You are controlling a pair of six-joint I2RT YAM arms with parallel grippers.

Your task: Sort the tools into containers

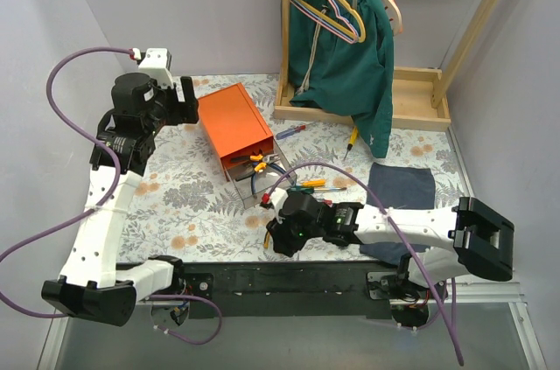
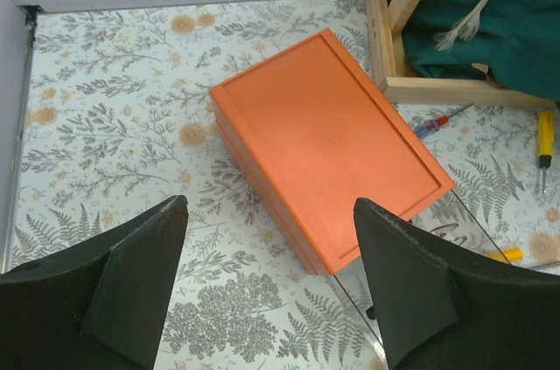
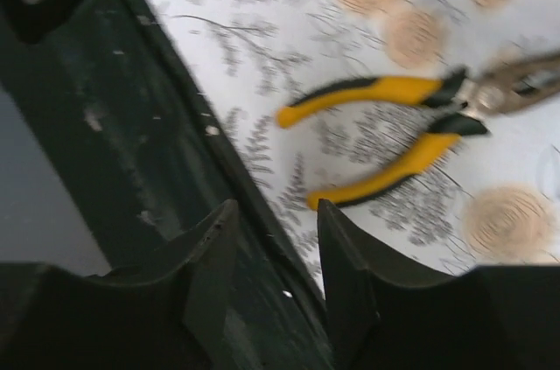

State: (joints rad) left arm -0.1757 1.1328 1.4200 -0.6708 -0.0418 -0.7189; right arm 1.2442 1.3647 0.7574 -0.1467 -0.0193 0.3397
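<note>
The right wrist view best shows yellow-black pliers [image 3: 385, 88] on the surface [image 3: 289, 3] just beyond the right end effector [image 3: 277, 210], which is narrowly spread and empty. The left wrist view shows the left end effector [image 2: 269, 205] spread wide above the orange cabinet [image 2: 328, 138].

You have soft, even light from overhead in the top view, with only faint shadows on the table [image 1: 175, 186] and no glare. Your left wrist view is bright and sharp; the cabinet [image 2: 328, 143] casts a thin soft shadow, and lines lean slightly near the left edge. Your right wrist view is blurred throughout: the pliers [image 3: 398, 129] smear, and the fingers [image 3: 206, 287] show as dark, nearly featureless shapes.
</note>
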